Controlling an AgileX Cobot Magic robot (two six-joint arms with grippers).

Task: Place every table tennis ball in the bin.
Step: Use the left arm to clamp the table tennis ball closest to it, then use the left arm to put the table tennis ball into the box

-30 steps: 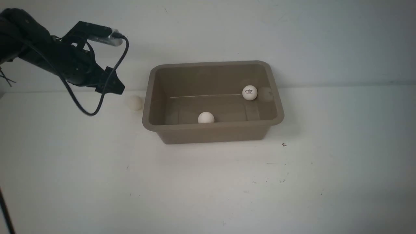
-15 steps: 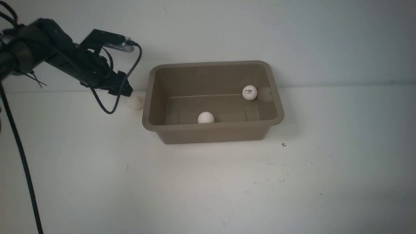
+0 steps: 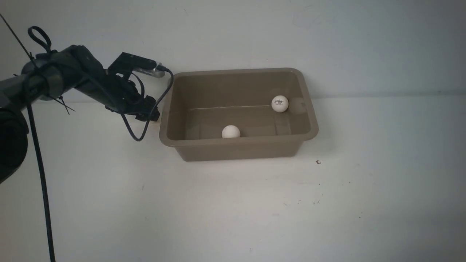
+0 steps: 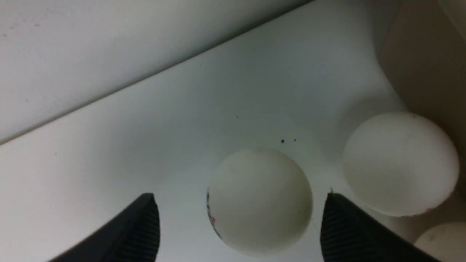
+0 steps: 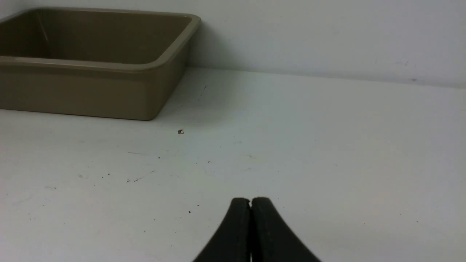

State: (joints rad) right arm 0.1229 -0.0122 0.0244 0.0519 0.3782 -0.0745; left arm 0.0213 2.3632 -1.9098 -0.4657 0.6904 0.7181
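Note:
The taupe bin [image 3: 236, 140] stands at the back centre of the white table. Two white balls lie in it: one with a dark logo [image 3: 280, 103] and a plain one [image 3: 230, 131]. My left gripper [image 3: 150, 115] is low beside the bin's left wall. In the left wrist view it is open [image 4: 240, 198], its fingers on either side of a white ball [image 4: 260, 200] on the table, apart from it. Another ball [image 4: 400, 163] rests against the bin's wall [image 4: 426, 54]. Both are hidden in the front view. My right gripper [image 5: 250, 199] is shut and empty above the table.
A pale wall rises just behind the bin. A black cable [image 3: 140, 134] loops down from my left wrist beside the bin. The bin's corner [image 5: 171, 54] shows in the right wrist view. A small dark speck [image 3: 318, 162] lies on the table.
My left arm has moved right and down to the bin's left wall. The ball that showed on the table there is now covered by the gripper in the front view.

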